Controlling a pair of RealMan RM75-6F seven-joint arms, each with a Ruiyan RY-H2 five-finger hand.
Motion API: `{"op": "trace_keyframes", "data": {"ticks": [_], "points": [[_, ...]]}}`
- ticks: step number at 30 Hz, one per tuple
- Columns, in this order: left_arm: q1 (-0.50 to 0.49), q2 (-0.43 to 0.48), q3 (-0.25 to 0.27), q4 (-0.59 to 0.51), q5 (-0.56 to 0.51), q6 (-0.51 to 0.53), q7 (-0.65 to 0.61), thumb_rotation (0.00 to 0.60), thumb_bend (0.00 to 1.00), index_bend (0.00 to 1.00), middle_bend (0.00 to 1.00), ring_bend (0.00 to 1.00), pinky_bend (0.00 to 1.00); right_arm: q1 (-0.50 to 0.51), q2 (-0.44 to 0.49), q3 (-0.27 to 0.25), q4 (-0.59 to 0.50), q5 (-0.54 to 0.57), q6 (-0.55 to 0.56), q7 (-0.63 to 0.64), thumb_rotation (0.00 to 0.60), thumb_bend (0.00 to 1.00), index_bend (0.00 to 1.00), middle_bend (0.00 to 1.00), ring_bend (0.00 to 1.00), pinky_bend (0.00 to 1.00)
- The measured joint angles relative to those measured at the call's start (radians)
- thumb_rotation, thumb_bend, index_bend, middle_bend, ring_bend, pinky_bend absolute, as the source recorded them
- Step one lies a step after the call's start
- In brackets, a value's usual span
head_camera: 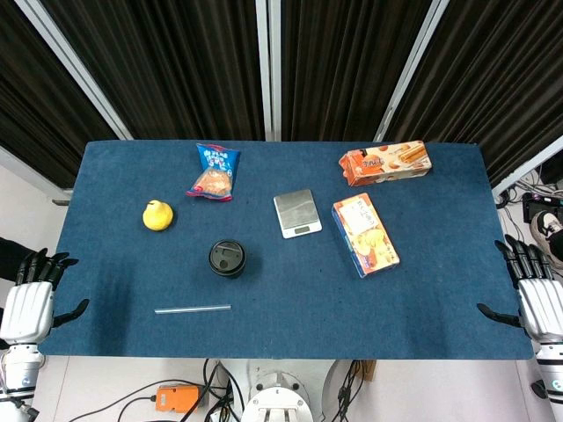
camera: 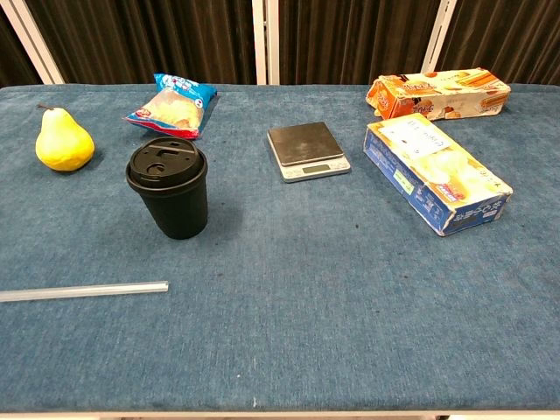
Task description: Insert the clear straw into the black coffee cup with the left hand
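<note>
The black coffee cup (head_camera: 227,258) stands upright with its lid on, left of the table's middle; the chest view shows the cup (camera: 169,191) from the side. The clear straw (head_camera: 193,309) lies flat near the front edge, just in front of the cup, and the straw (camera: 83,290) runs off the chest view's left edge. My left hand (head_camera: 33,294) hangs open beside the table's left edge, well left of the straw. My right hand (head_camera: 533,292) is open beyond the right edge. Neither hand shows in the chest view.
A yellow pear (head_camera: 157,215) and a blue snack bag (head_camera: 214,171) lie behind the cup. A small silver scale (head_camera: 296,213) sits mid-table. A blue biscuit box (head_camera: 364,234) and an orange box (head_camera: 385,163) lie to the right.
</note>
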Motion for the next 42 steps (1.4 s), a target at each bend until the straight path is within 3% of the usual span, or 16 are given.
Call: {"op": "trace_keyframes", "data": {"ticks": [10,17,21,32,42], "points": [[-0.036,-0.022,0.000,-0.038,0.058,-0.025,0.035,0.600,0.13,0.28,0.17,0.03,0.00,0.001,0.012,-0.006,0.002,0.002,-0.004,0.007,0.600,0.11,0.00,0.00,0.00,0.00],[-0.120,-0.085,0.032,-0.074,0.135,-0.158,0.135,0.600,0.14,0.38,0.17,0.04,0.00,-0.013,0.023,-0.008,0.003,-0.001,0.021,0.014,0.600,0.11,0.00,0.00,0.00,0.00],[-0.162,-0.156,0.050,-0.090,0.147,-0.240,0.210,0.600,0.16,0.40,0.17,0.04,0.00,-0.016,0.022,-0.010,0.008,0.003,0.020,0.018,0.600,0.11,0.00,0.00,0.00,0.00],[-0.190,-0.336,0.052,-0.069,0.055,-0.301,0.368,0.600,0.19,0.45,0.19,0.04,0.00,-0.011,0.015,-0.009,0.021,0.014,0.003,0.031,0.600,0.12,0.00,0.00,0.00,0.00],[-0.197,-0.420,0.043,0.003,-0.011,-0.306,0.447,0.600,0.23,0.48,0.19,0.03,0.00,-0.005,0.010,-0.011,0.037,0.017,-0.012,0.062,0.600,0.11,0.00,0.00,0.00,0.00]]}}
